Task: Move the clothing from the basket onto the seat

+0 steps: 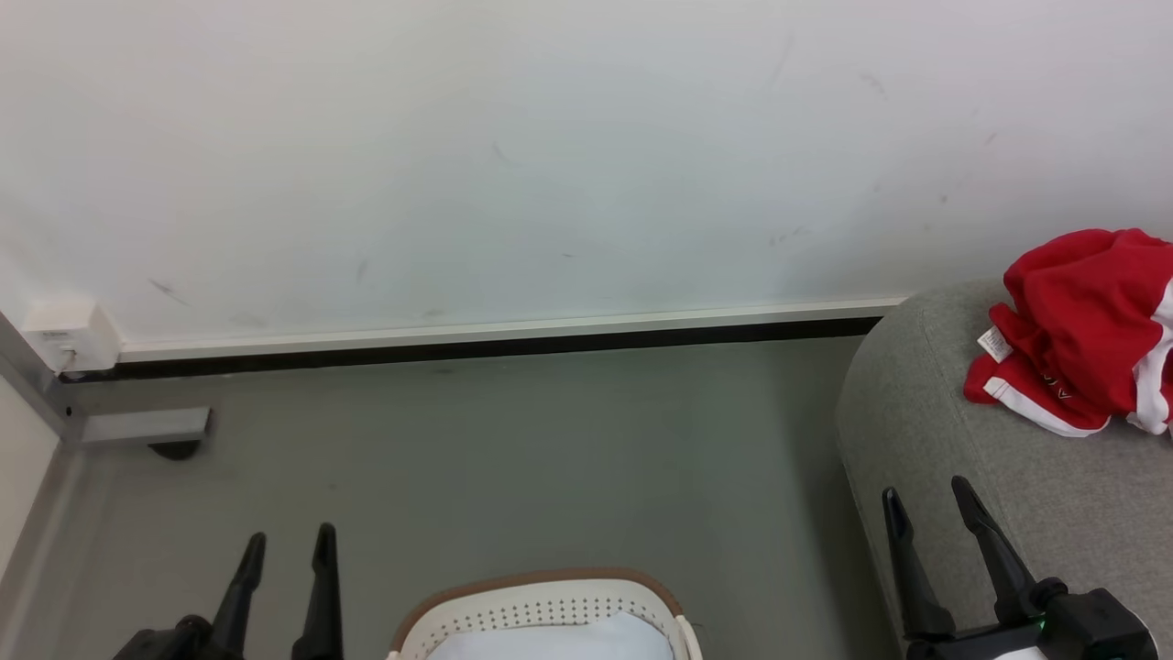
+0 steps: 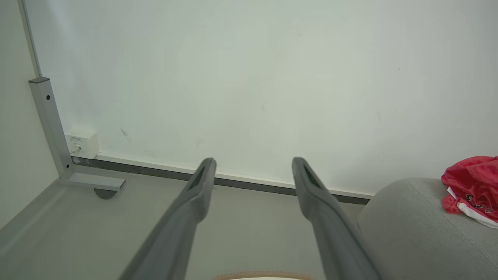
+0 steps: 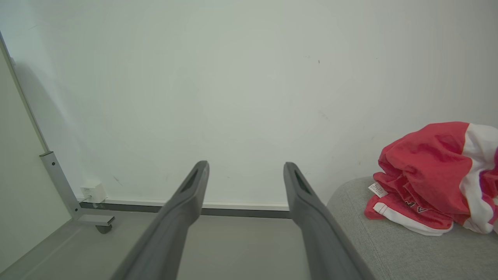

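The red jersey with white trim and a small white tag lies crumpled on the grey seat at the right; it also appears as the jersey on the seat and the jersey on the seat. The white basket with a brown rim sits at the bottom centre. My left gripper stands open and empty left of the basket. My right gripper is open and empty over the seat's near edge, well short of the jersey.
A pale white-blue cloth lies inside the basket. A white wall with a dark baseboard runs behind. A grey metal frame foot with a caster and a small white box stand at the far left on the grey floor.
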